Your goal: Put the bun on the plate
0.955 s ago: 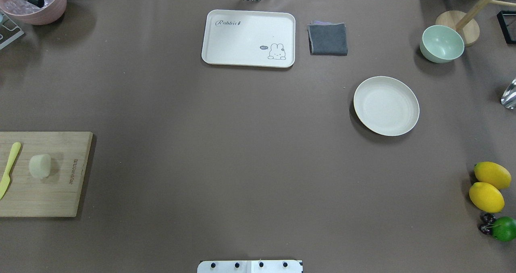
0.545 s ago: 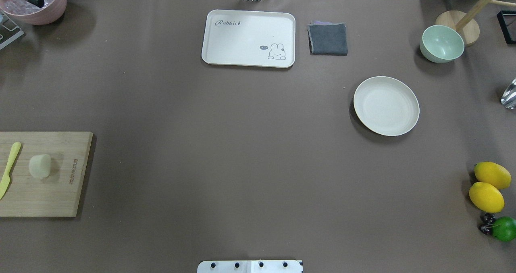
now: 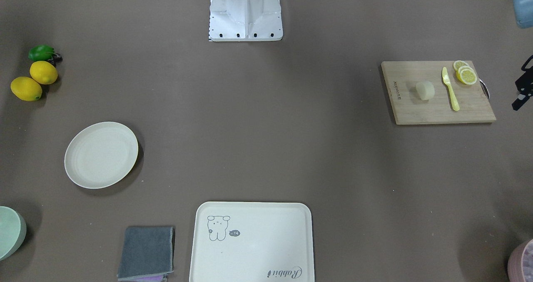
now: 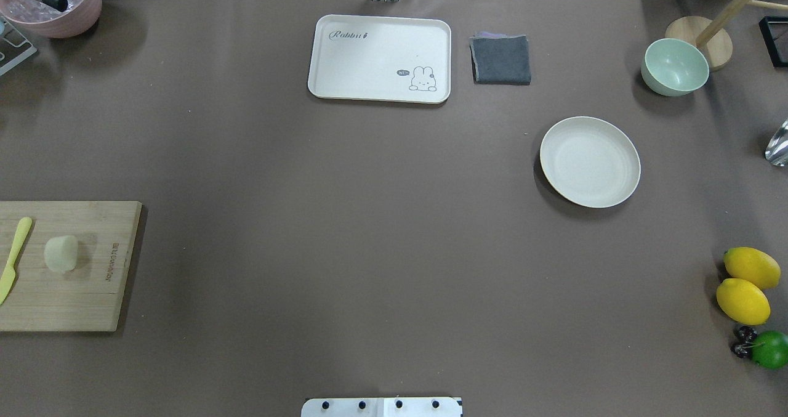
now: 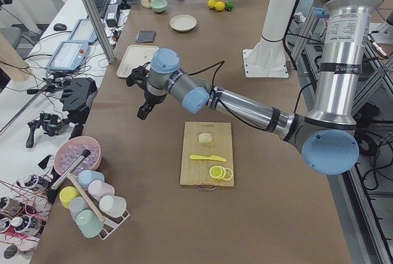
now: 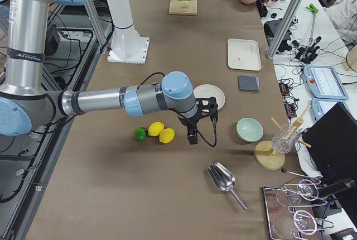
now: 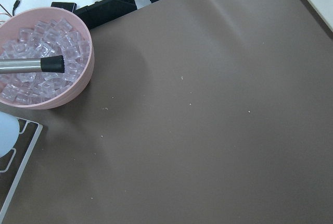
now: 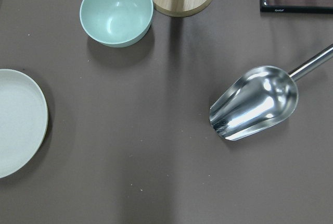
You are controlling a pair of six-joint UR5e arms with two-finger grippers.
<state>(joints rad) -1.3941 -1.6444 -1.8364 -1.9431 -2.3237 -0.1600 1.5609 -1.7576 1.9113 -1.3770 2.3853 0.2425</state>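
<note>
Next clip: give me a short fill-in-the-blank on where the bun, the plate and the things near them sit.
The bun lies on the wooden ____.
The plate holds ____.
Next to the bun lies a yellow ____.
The grey cloth lies beside the rabbit-printed ____.
Missing words: board; nothing; knife; tray.

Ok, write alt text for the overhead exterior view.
A pale bun sits on a wooden cutting board at the view's left edge, beside a yellow knife; the empty round plate lies far to the right. No arm shows.
</note>
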